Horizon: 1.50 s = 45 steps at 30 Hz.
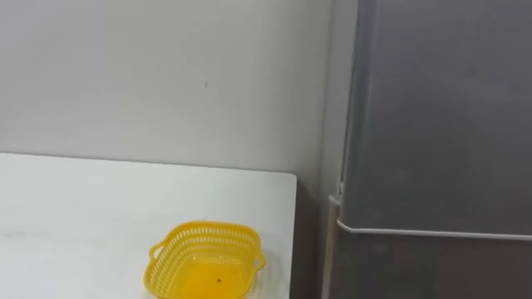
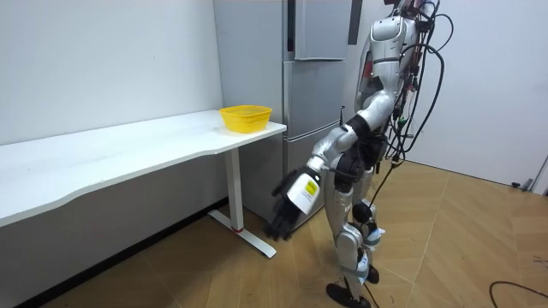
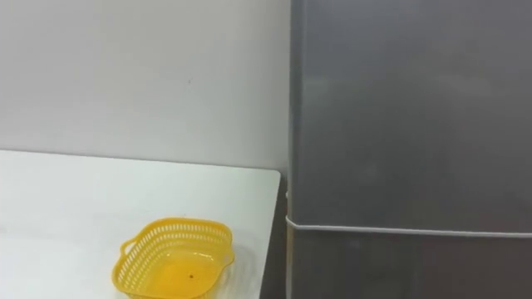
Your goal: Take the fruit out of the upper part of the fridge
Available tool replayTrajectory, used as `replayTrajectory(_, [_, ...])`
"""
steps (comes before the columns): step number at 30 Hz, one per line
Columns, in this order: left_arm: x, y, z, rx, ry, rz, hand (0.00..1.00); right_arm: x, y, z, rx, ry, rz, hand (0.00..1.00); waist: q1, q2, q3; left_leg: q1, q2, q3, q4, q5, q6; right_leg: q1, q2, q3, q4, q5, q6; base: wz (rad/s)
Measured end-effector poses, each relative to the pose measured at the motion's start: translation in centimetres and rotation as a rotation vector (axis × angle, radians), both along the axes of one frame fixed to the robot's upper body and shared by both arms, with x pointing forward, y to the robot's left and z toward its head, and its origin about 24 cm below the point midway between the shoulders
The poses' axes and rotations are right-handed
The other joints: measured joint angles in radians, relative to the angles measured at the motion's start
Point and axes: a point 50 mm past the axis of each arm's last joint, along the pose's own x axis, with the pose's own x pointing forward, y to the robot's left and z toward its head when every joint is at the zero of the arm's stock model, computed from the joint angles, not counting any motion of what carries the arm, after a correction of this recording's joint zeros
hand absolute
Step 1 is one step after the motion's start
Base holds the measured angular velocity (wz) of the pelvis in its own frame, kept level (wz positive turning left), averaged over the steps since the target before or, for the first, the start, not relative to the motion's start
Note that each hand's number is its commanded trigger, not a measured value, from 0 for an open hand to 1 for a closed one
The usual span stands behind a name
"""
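The grey fridge (image 1: 440, 124) fills the right of the eye views, its upper door (image 3: 407, 116) shut above a pale seam that parts it from the lower door. In the room view I stand close in front of the fridge (image 2: 317, 30), at its right. My left hand (image 2: 287, 214) hangs low at knee height, stretched toward the table leg, fingers relaxed and holding nothing. It is well away from the fridge doors.
A white table (image 1: 83, 199) stands against the wall left of the fridge. An empty yellow basket (image 1: 205, 259) sits at its corner nearest the fridge. A narrow gap separates table and fridge. Wooden floor (image 2: 445, 248) lies behind me.
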Motion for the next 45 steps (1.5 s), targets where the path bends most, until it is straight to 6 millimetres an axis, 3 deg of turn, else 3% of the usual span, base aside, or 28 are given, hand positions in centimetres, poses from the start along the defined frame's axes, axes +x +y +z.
replayTrajectory(6, [3.1, 1.1, 5.3, 0.223, -0.216, 0.029, 0.00, 0.4, -0.2, 0.1, -0.004, -0.031, 0.014, 0.00, -0.004, 0.004, -0.0019, -0.001, -0.001, -0.007, 0.000, 0.000, 0.000, -0.001, 0.000, -0.001, 0.000, -0.001, 0.000, -0.01])
replayTrajectory(9, [4.4, 1.4, 8.9, 0.347, -0.366, 0.058, 0.00, 0.3, -0.2, 0.1, -0.002, -0.030, 0.024, 0.00, -0.003, 0.005, -0.0023, 0.002, -0.001, -0.005, 0.000, 0.000, 0.000, 0.001, 0.000, 0.006, 0.001, -0.001, 0.000, -0.05])
replayTrajectory(12, [5.3, 1.1, 12.3, 0.437, -0.507, 0.037, 0.00, 0.3, -0.1, 0.1, 0.012, -0.037, 0.031, 0.00, -0.007, 0.002, -0.0013, 0.003, -0.001, -0.003, 0.001, 0.000, 0.000, 0.000, 0.000, 0.008, 0.002, -0.001, 0.000, 0.00])
replayTrajectory(18, [6.5, -0.1, 17.2, 0.534, -0.731, -0.082, 0.00, -0.3, 0.2, 0.0, 0.067, -0.023, 0.043, 0.00, -0.024, 0.002, 0.0030, 0.001, -0.001, -0.005, 0.001, 0.000, 0.000, 0.001, 0.000, 0.007, 0.000, -0.001, 0.000, 0.02])
replayTrajectory(22, [7.3, -1.1, 18.9, 0.555, -0.814, -0.207, 0.00, -0.6, 0.4, 0.0, 0.102, 0.002, 0.062, 0.00, -0.058, 0.003, 0.0052, 0.001, -0.001, -0.007, 0.002, 0.000, 0.000, 0.000, 0.001, 0.009, -0.004, -0.001, 0.001, -0.01])
replayTrajectory(30, [10.3, -4.9, 23.5, 0.562, -1.084, -0.584, 0.00, -1.0, 0.7, -0.1, 0.141, 0.038, 0.094, 0.00, -0.117, 0.002, 0.0121, -0.003, 0.000, 0.001, 0.003, 0.000, 0.000, -0.004, 0.002, 0.015, 0.000, -0.001, 0.001, -0.01])
replayTrajectory(37, [12.0, -6.9, 25.3, 0.553, -1.190, -0.755, 0.00, -1.3, 0.7, -0.1, 0.136, 0.048, 0.088, 0.00, -0.143, 0.009, 0.0120, -0.011, 0.001, 0.017, 0.001, 0.000, 0.000, -0.017, 0.004, 0.028, 0.001, -0.001, 0.000, -0.06])
replayTrajectory(41, [12.8, -8.4, 25.1, 0.474, -1.202, -0.900, 0.00, -1.4, 0.7, -0.1, 0.134, 0.055, 0.081, 0.00, -0.146, 0.011, 0.0108, -0.007, 0.002, 0.038, -0.002, 0.000, 0.000, -0.017, 0.005, 0.044, 0.003, -0.001, 0.000, -0.15])
replayTrajectory(45, [13.4, -9.1, 25.0, 0.421, -1.210, -1.002, 0.00, -1.2, 0.8, -0.2, 0.133, 0.056, 0.079, 0.00, -0.174, 0.006, 0.0141, -0.004, 0.003, 0.034, -0.002, 0.000, 0.000, -0.016, 0.006, 0.056, 0.003, 0.000, 0.000, -0.05])
